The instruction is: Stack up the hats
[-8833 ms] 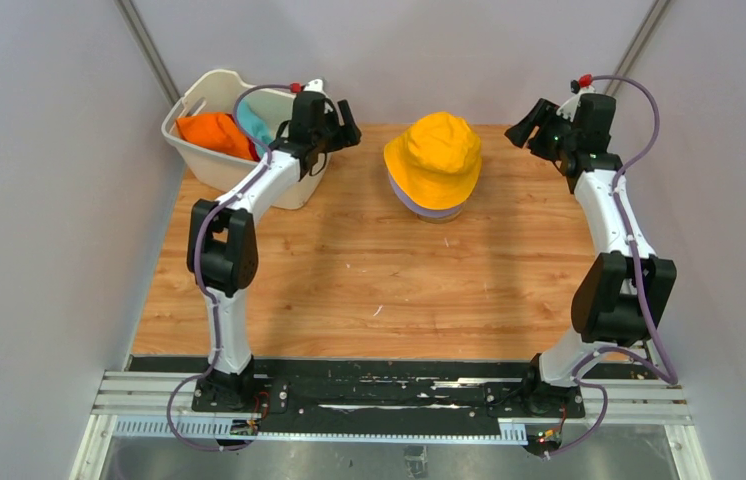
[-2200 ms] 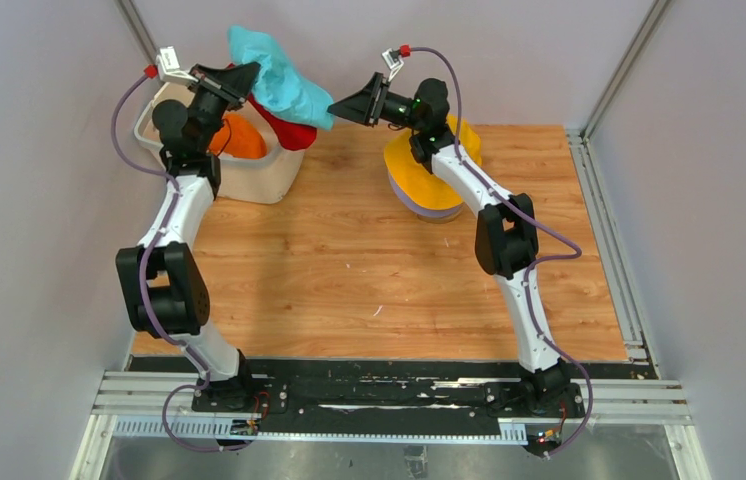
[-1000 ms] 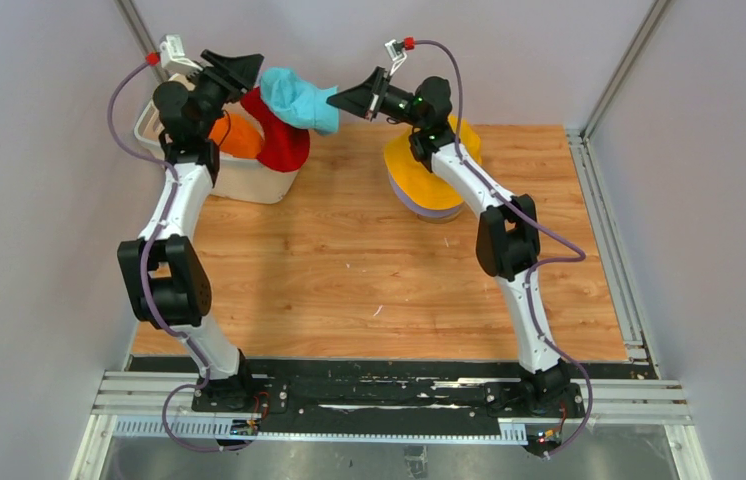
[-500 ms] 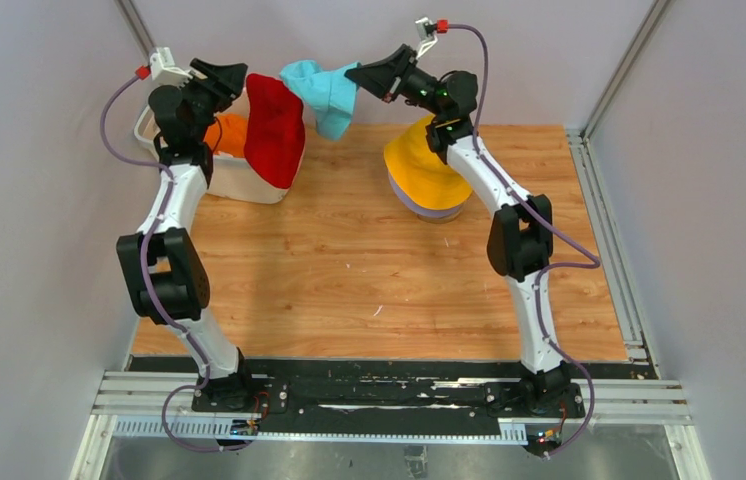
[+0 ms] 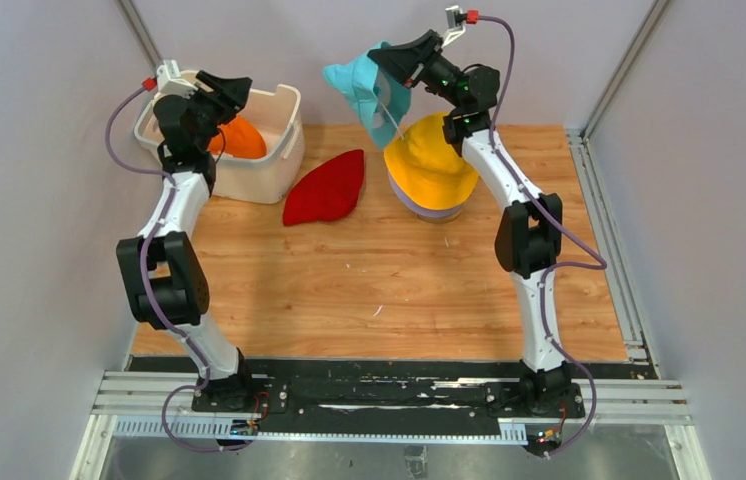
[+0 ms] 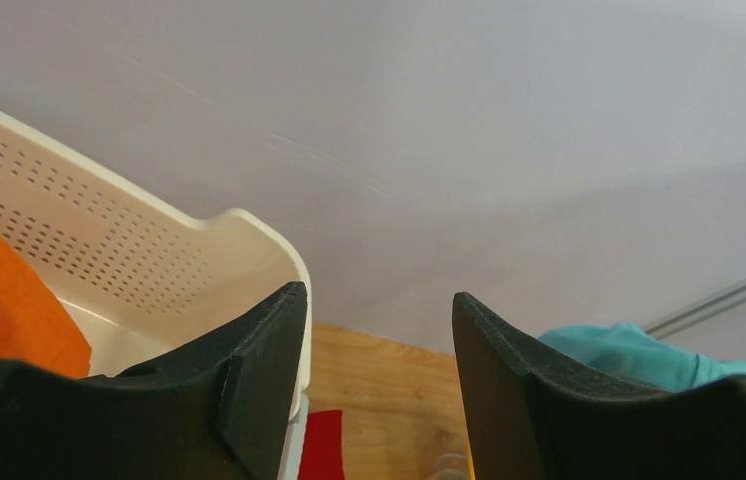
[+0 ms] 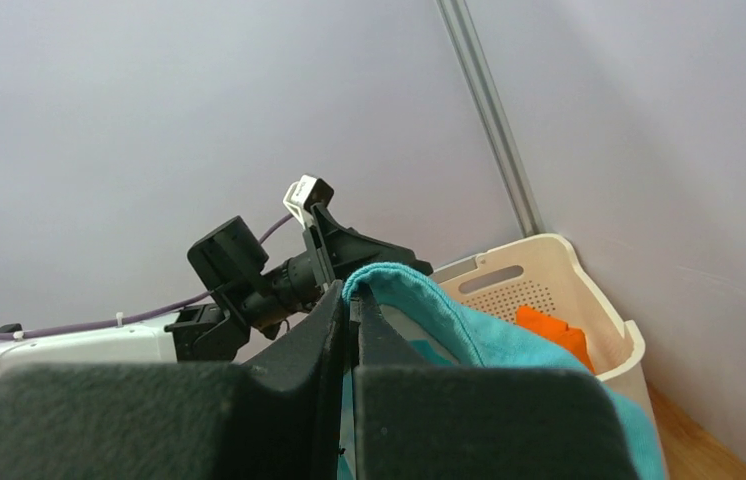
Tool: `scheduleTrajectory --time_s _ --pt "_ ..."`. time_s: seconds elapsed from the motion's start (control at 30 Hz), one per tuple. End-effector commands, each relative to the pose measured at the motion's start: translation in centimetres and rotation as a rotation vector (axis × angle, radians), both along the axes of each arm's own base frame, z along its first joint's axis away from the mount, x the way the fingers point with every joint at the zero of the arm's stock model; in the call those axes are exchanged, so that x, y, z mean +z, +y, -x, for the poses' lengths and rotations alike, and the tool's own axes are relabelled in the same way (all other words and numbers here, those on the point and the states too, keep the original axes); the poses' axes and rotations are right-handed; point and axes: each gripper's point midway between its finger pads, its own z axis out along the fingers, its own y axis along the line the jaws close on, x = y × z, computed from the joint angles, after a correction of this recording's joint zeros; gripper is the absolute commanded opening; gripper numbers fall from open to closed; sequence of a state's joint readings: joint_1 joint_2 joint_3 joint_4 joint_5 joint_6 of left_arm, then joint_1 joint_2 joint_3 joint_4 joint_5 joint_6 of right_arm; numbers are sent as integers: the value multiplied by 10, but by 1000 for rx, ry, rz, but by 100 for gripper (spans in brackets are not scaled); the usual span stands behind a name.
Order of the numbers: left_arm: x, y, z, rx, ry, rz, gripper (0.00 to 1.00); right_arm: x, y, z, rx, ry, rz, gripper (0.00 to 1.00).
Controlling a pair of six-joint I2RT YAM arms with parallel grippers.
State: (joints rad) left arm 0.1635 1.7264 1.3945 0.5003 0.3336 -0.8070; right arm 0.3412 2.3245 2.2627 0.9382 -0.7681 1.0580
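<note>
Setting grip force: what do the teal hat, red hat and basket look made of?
Teal hat: soft matte cloth, apparently; it hangs limp from the right end effector. Red hat: similar cloth, collapsed flat on the table. Basket: probably rigid plastic, smooth moulded rim, perforated walls.

red hat (image 5: 326,189), teal hat (image 5: 354,80): soft matt cloth. basket (image 5: 254,180): smooth perforated plastic. table (image 5: 379,280): satin wood. left gripper (image 6: 377,300): matt black.
</note>
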Motion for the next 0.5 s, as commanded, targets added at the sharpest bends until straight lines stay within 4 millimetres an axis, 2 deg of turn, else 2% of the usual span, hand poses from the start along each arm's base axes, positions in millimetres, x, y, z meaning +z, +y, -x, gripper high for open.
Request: scheduleTrajectory --time_s 0.0,0.1,0.2,0.47 --pt "41 -14 21 -21 -93 -30 60 42 -21 17 -33 -118 -47 0" --pt "50 -28 30 -44 -109 -37 60 40 -23 13 -36 -112 -43 1" --pt "54 -52 35 -86 -112 -50 60 35 -21 8 -29 -101 -41 1" --pt "44 -106 44 -171 -78 -98 60 13 -23 -15 -52 -64 -7 1"
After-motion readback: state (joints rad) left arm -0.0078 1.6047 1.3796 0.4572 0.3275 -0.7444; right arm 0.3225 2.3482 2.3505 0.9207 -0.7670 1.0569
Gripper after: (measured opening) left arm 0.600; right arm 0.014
